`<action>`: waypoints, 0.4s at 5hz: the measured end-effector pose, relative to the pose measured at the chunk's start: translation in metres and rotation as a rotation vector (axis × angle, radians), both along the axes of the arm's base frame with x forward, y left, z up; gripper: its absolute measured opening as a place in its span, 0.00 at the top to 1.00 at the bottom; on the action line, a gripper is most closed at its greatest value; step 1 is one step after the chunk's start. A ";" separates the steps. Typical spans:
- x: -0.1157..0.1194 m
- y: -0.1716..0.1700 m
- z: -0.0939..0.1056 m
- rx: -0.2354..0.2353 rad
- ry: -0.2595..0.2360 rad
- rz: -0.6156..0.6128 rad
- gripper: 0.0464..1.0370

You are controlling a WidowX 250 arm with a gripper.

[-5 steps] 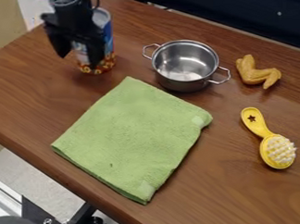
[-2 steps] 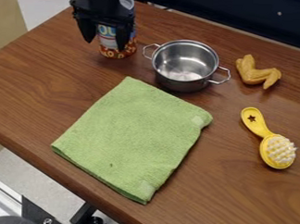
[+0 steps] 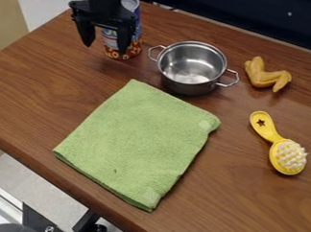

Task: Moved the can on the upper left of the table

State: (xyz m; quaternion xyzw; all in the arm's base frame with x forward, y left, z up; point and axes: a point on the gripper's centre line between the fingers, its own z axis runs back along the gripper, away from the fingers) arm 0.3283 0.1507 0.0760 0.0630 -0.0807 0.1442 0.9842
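At the upper left of the table, my gripper [image 3: 106, 46] hangs open, its two fingers spread and pointing down. The can [image 3: 113, 53], blue above with a red and yellow lower band, stands upright behind it. The right finger crosses in front of the can, while the left finger is out to the can's left. The gripper body hides much of the can's upper part. Whether the fingers touch it, I cannot tell.
A steel pot [image 3: 192, 66] with two handles is right of the can. Nearer lies a folded green cloth [image 3: 138, 141]. Toy chicken wing [image 3: 265, 74] and yellow brush [image 3: 276, 141] lie at the right. The table's [image 3: 37, 85] edge runs along the left.
The gripper and the can have shifted right and toward the back edge, the can now closer to the pot. Most recently the gripper has edged slightly left while the can stayed nearly in place.
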 end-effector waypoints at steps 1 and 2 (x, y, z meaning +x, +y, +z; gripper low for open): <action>-0.006 0.007 0.018 0.027 -0.020 0.057 0.04; -0.022 0.016 0.022 0.066 -0.006 0.130 0.04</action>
